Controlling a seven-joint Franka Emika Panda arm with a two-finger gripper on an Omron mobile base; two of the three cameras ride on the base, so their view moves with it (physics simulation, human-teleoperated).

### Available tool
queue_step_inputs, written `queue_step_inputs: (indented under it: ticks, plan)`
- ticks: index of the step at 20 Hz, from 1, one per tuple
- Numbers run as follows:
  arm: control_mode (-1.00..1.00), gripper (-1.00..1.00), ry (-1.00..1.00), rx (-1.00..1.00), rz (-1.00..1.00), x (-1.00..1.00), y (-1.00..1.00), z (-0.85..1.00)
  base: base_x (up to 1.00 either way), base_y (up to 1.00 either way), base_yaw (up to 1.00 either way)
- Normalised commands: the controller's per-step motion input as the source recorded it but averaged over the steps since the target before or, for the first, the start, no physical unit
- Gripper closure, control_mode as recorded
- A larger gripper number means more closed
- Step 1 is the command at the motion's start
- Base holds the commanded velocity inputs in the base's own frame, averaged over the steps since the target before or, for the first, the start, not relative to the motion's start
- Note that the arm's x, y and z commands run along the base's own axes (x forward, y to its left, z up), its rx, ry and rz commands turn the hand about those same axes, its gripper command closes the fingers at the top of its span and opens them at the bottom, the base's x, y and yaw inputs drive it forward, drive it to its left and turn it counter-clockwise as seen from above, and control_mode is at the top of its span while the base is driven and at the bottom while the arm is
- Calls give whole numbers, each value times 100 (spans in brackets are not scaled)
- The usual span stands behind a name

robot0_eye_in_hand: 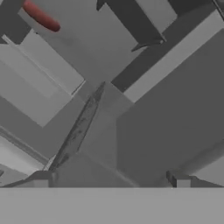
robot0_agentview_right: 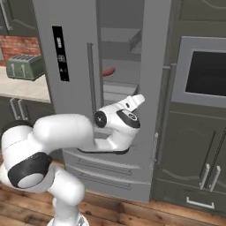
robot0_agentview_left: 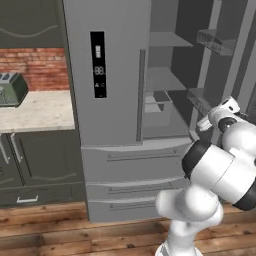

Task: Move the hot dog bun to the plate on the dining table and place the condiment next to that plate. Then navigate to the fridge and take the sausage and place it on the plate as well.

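The fridge (robot0_agentview_left: 107, 75) stands with its right door swung open. A red sausage (robot0_agentview_right: 109, 71) lies on a middle shelf inside; in the hand view the sausage (robot0_eye_in_hand: 41, 16) sits at the upper left, far from the fingertips. My gripper (robot0_eye_in_hand: 110, 181) is open and empty, its two dark tips wide apart. The hand (robot0_agentview_right: 131, 103) hangs in front of the open compartment, below and slightly right of the sausage, and it points into the fridge. The hot dog bun, the condiment, the plate and the dining table are out of view.
The open fridge door (robot0_agentview_left: 220, 60) with its shelf bins stands right of the arm. A clear drawer (robot0_agentview_left: 157, 107) sits low in the compartment. A green toaster (robot0_agentview_left: 11, 90) rests on the counter (robot0_agentview_left: 35, 112) to the left. A built-in oven (robot0_agentview_right: 205, 75) is at the right.
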Motion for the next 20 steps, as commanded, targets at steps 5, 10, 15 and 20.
queue_step_inputs:
  ticks: [5, 10, 15, 20]
  plan:
    - [-100, -100, 8, 0, -17, -75, -52, 7, 0, 0, 0]
    - [-100, -100, -24, 0, 15, -100, 82, 80, 0, 0, 0]
    - [-100, -100, -18, 3, 15, -88, 96, 99, 0, 0, 0]
    - [-100, -100, -11, 17, 6, -44, 89, 100, 0, 0, 0]
